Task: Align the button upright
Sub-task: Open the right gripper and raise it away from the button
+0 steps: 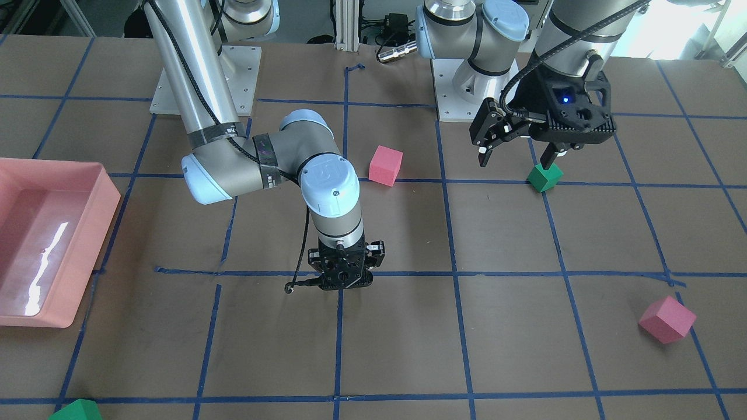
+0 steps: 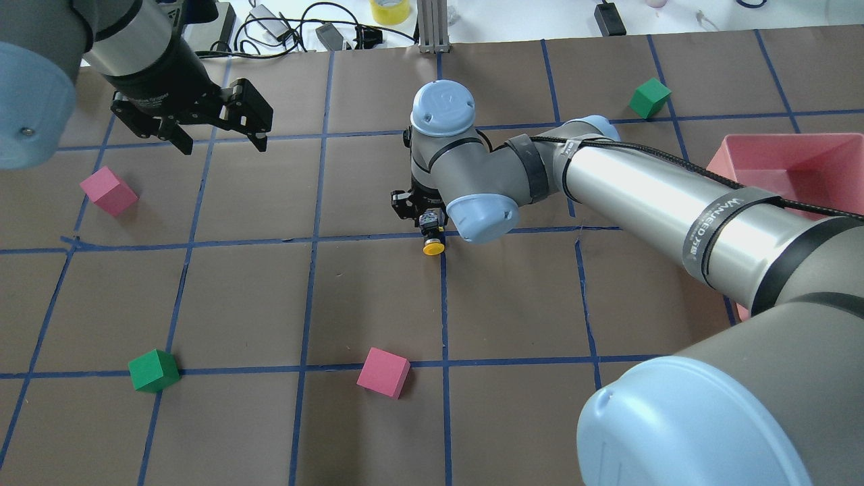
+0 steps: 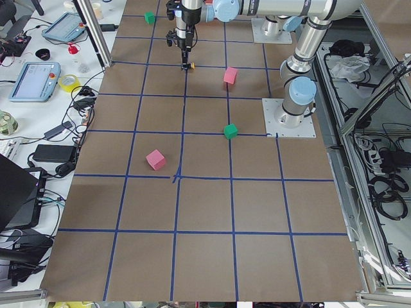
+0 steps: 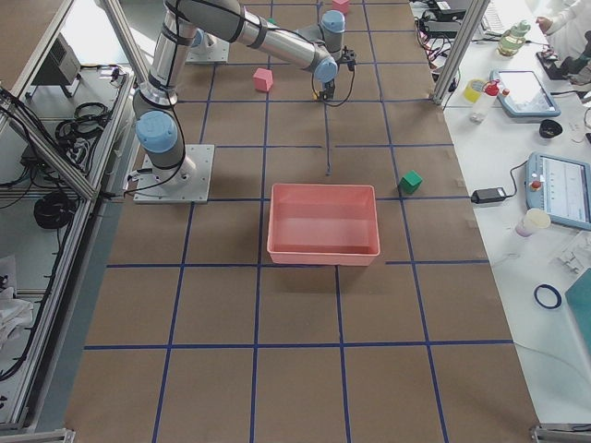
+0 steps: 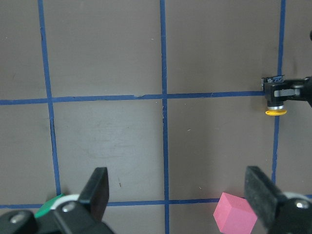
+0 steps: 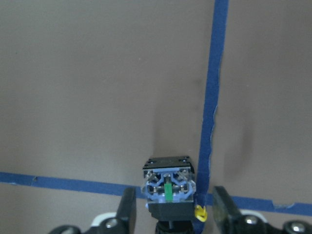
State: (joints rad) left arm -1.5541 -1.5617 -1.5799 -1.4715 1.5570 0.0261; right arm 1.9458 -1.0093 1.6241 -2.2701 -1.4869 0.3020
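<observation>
The button (image 6: 168, 187) appears to lie on its side on the desk (image 2: 378, 304), at a tape line (image 6: 214, 97) crossing, with its yellow cap toward the robot. The right hand (image 1: 345, 284) stands low over it. Its fingers (image 6: 127, 209) bracket the body with narrow gaps and no longer pinch, as they are opening to let it go. The left hand (image 5: 176, 180) hangs spread wide, well apart, out of the way.

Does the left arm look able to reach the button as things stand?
Probably not cleanly. The right gripper straddles the button, a finger on each side, and covers it from above, so any approach looks crowded. The left gripper hovers open, well off to the side.
</observation>
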